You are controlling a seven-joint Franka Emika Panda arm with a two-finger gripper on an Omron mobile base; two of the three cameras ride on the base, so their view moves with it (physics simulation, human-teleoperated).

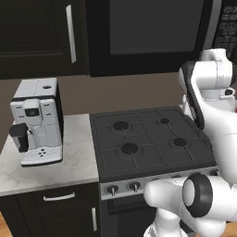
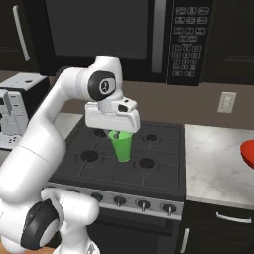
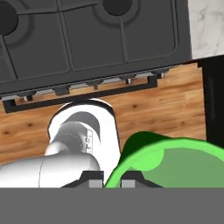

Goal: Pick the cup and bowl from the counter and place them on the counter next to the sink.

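Fingers clamped on the green cup, held at centre frame in the right base view above the black stovetop, with marble surface at right and the red bowl at the right edge.

cup: bright green, upright, lifted above the stovetop
bowl: glossy red, on the white marble counter

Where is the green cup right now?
In the right base view the cup hangs from the gripper, shut on its rim, above the middle of the black stovetop, left of the marble counter.
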